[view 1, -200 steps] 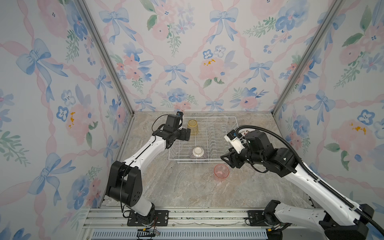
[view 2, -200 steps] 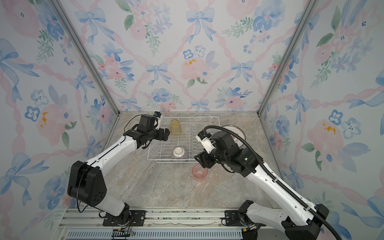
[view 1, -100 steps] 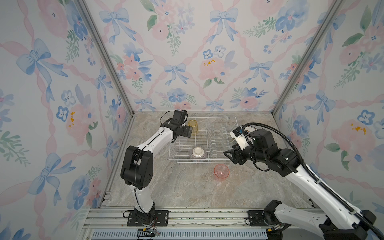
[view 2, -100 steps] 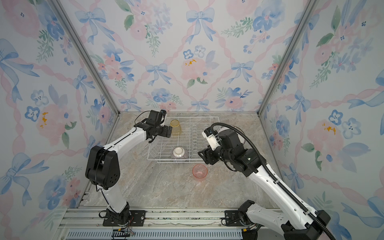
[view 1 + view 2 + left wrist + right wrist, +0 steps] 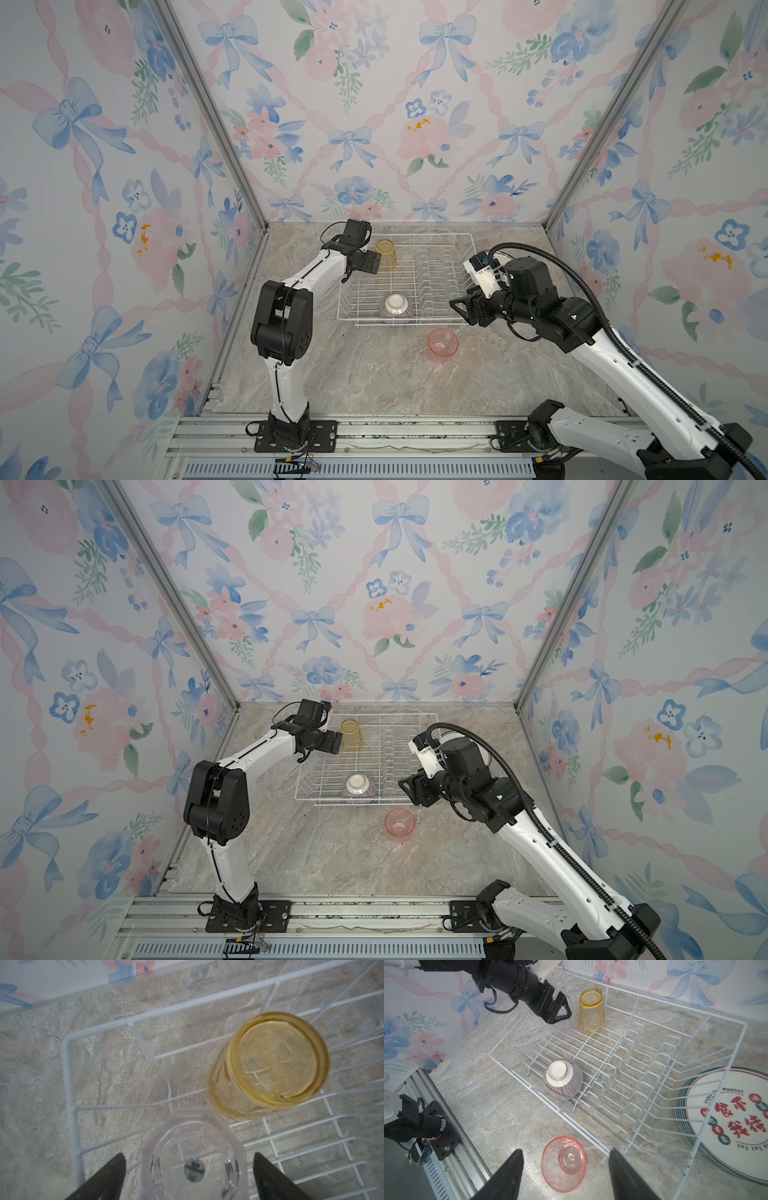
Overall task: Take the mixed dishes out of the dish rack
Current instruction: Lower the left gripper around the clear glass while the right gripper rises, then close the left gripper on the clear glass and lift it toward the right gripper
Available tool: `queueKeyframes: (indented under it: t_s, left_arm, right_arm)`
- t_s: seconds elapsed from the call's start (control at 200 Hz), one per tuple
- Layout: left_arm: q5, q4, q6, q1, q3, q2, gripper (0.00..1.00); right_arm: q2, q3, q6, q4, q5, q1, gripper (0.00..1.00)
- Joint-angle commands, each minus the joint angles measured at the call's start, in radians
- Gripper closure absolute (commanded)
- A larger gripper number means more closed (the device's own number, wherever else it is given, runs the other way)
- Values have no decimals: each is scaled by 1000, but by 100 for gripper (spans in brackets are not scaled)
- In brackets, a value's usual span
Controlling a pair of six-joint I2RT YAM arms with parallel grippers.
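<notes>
The white wire dish rack [image 5: 428,235] [image 5: 395,715] [image 5: 654,998] sits at the back of the table. A yellow tumbler [image 5: 385,254] [image 5: 351,734] [image 5: 278,1059] [image 5: 591,1012] stands upside down in its back left corner. A purple-striped bowl [image 5: 395,307] [image 5: 358,788] [image 5: 562,1079] lies upside down at its front. My left gripper [image 5: 372,262] [image 5: 334,742] [image 5: 190,1156] [image 5: 560,1009] is open astride a clear tumbler [image 5: 194,1167] beside the yellow one, with gaps on both sides. My right gripper [image 5: 461,307] [image 5: 409,789] [image 5: 566,1151] hangs open above a pink tumbler [image 5: 443,345] [image 5: 400,823] [image 5: 563,1164] on the table before the rack.
A stack of white printed plates [image 5: 726,1118] lies on the table just outside the rack's right side, under my right arm. The floral walls close in on three sides, and the back wall stands near the rack's back left corner.
My left gripper has moved in over the rack's back left corner, next to the yellow tumbler. My right gripper has drawn slightly right and back from the pink tumbler.
</notes>
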Motion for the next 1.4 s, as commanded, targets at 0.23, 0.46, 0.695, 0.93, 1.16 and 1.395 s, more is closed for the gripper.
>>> queueKeyframes:
  t_s: [0.23,0.46,0.695,0.93,1.16,1.395]
  left_arm:
    - [38,-23,5,13,27,65,16]
    - [32,-49,12,11,26,73,24]
    - [0,-85,26,1,29,83,28]
    - [20,-85,31,-1,35,76,42]
    - [99,-84,34,2,34,53,63]
    - [183,-84,25,7,0,-45,61]
  right_arm:
    - [15,-11,8,25,-19,-16,33]
    - [21,-17,9,34,-27,-22,33]
    - [22,-20,9,38,-29,-24,32]
    - [24,-22,8,39,-30,-26,32]
    - [35,-32,16,59,-43,-27,33]
    - [79,-37,43,127,-114,-32,33]
